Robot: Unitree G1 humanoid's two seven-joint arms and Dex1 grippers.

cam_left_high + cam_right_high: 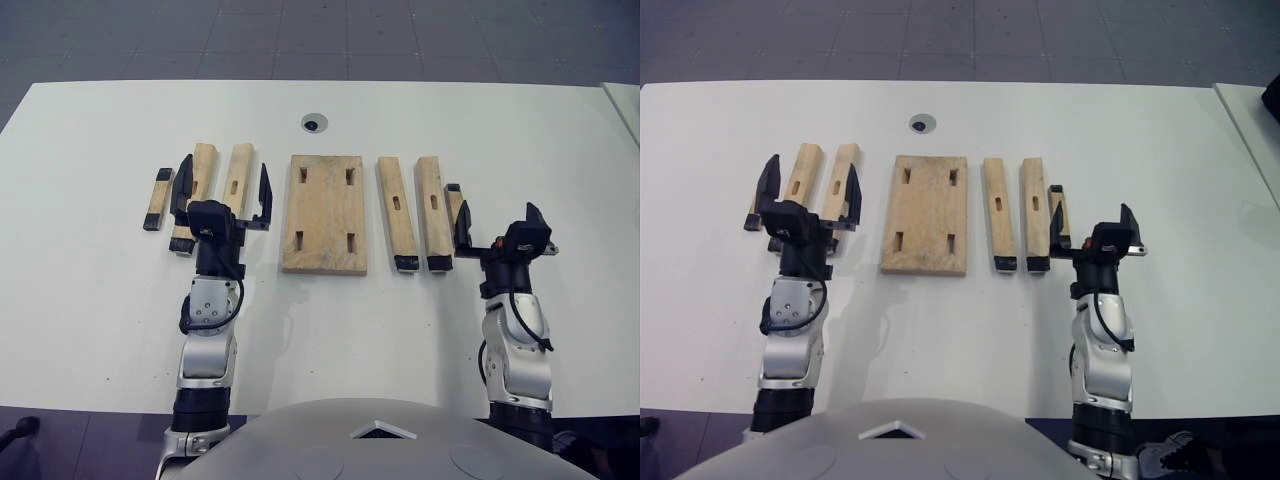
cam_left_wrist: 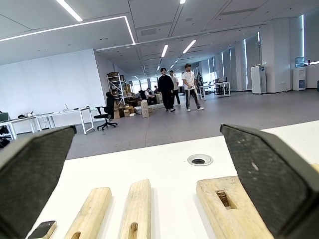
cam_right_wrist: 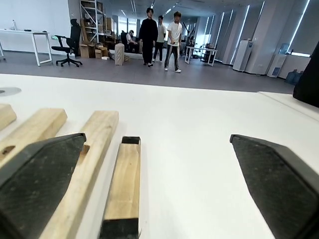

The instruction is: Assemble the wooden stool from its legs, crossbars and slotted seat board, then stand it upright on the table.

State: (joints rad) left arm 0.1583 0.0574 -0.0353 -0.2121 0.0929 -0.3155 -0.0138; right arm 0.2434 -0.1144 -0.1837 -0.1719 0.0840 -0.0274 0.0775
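Down front, the left pincer [image 1: 225,170] hangs low over the table [image 1: 100,300], fingers spread wide and gripping nothing. One finger sits over the near end of the left legs [image 1: 238,175], and the other is just beside the slotted seat board [image 1: 323,213].

Across the way, the right pincer [image 1: 497,208] is spread just as wide and also has no grip on anything. Its inner finger is at the right crossbar [image 1: 453,200], which is short and dark-tipped.

Every piece lies flat in one row across the table. The left crossbar [image 1: 157,198] is outermost, with the two left legs side by side next to it. The seat board takes the middle, four slots facing up. After that come the right legs [image 1: 396,213], dark caps toward the robot, with the right crossbar tucked against them.

Beyond the row, a round cable port [image 1: 314,123] sits in the tabletop.
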